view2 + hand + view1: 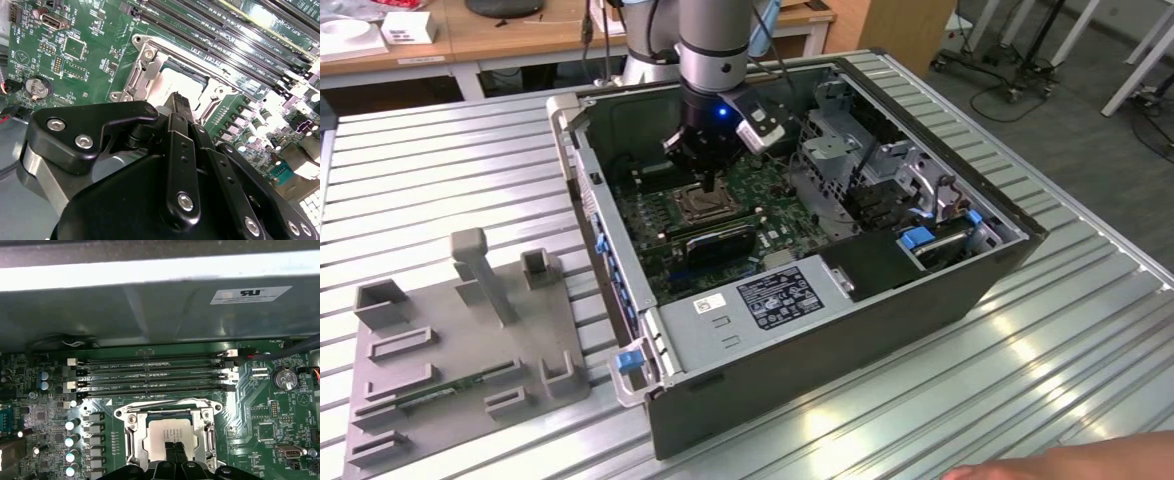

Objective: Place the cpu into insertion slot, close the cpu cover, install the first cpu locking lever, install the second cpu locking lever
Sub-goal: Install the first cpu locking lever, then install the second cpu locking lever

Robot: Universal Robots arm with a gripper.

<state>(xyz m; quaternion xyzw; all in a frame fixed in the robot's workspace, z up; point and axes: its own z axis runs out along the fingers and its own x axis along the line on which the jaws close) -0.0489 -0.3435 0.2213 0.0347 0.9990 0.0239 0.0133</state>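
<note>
The cpu (170,431), a square chip with a silver top, lies in the insertion slot (698,207) on the green board inside the open computer case. Its pale top also shows in the second wrist view (172,81). The cpu cover (134,437), a silver frame with a square cut-out, lies flat around the chip, and its corner (139,70) shows in the second wrist view. My gripper (708,187) hangs just above the slot. Its two thin black fingers are pressed together over the chip's near edge, with nothing between them, in both wrist views (175,449) (179,102).
Long black memory slots (150,372) run beside the socket, with the case wall (160,305) behind them. A grey drive cage (841,150) and a power supply (774,300) crowd the case. A grey fixture (454,350) stands on the ribbed table. A hand (1067,468) shows at the bottom edge.
</note>
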